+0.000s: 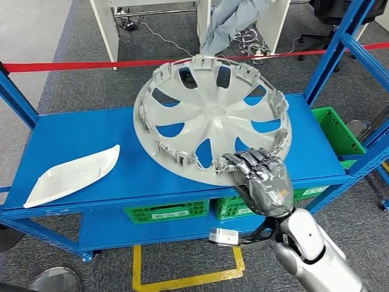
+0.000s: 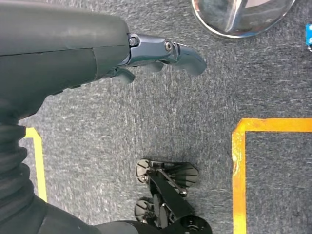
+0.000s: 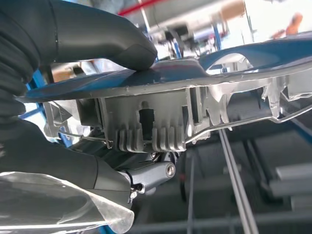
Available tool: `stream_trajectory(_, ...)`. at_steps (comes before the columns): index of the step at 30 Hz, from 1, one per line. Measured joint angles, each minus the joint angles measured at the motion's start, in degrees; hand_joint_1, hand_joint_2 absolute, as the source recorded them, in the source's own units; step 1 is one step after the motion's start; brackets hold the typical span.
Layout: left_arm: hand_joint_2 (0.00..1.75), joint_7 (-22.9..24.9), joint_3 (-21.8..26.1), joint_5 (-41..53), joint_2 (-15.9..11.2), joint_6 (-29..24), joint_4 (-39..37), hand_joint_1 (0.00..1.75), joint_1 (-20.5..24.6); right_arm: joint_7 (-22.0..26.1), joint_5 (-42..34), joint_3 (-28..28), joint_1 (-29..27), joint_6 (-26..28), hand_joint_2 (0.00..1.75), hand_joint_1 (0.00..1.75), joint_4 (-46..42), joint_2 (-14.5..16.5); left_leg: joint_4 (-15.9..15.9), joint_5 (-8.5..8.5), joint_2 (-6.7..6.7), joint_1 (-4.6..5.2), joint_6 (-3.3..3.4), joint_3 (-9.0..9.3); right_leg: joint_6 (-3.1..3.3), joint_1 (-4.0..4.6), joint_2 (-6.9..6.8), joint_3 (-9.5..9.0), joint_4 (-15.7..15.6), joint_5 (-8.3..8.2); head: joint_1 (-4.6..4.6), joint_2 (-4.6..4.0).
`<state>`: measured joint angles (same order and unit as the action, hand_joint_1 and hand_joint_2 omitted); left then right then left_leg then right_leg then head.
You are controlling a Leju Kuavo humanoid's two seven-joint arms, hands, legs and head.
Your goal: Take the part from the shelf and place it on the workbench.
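- I see a white curved panel [image 1: 73, 176] lying flat on the blue shelf [image 1: 115, 137], at its left end.
- Green crates [image 1: 167, 212] on the tier below that shelf, another green crate [image 1: 339, 131] at its right end.
- Red barrier tape [image 1: 92, 64] stretched behind the shelf.
- Person's legs [image 1: 227, 24] beyond the tape.
- Yellow floor marking [image 1: 183, 281] on grey carpet in front of the shelf.

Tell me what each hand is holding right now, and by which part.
The right hand grips the grey wheel cover by its near rim, thumb on one face, fingers on the other. The left hand holds nothing.
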<state>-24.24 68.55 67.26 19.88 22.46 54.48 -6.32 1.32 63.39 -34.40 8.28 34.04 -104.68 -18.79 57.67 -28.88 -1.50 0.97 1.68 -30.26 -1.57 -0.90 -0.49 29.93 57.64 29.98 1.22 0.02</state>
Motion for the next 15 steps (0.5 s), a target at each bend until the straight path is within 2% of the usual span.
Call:
stream_trajectory(8, 1.75, -0.98, -0.01, 0.09, 0.14, -0.66, 0.21, 0.00, -0.03, 4.38, -2.05, 3.93, -3.09, 4.27, 1.75, 1.75, -3.71, 2.22, 0.01, 0.00, 0.00, 0.01, 0.00, 0.00, 0.00, -0.01, 0.03, 0.00, 0.00, -0.01, 0.01, 0.01)
stream_trajectory(15, 1.75, -1.30, -0.20, -3.51, 0.34, -3.53, 0.40, 0.00, -0.13, 8.47, -5.62, 6.77, -5.14, 4.71, 1.75, 1.75, -6.06, 4.57, 0.01, 0.00, 0.00, 0.00, 0.00, 0.00, 0.00, 0.00, 0.02, 0.01, 0.00, -0.01, -0.01, 0.00)
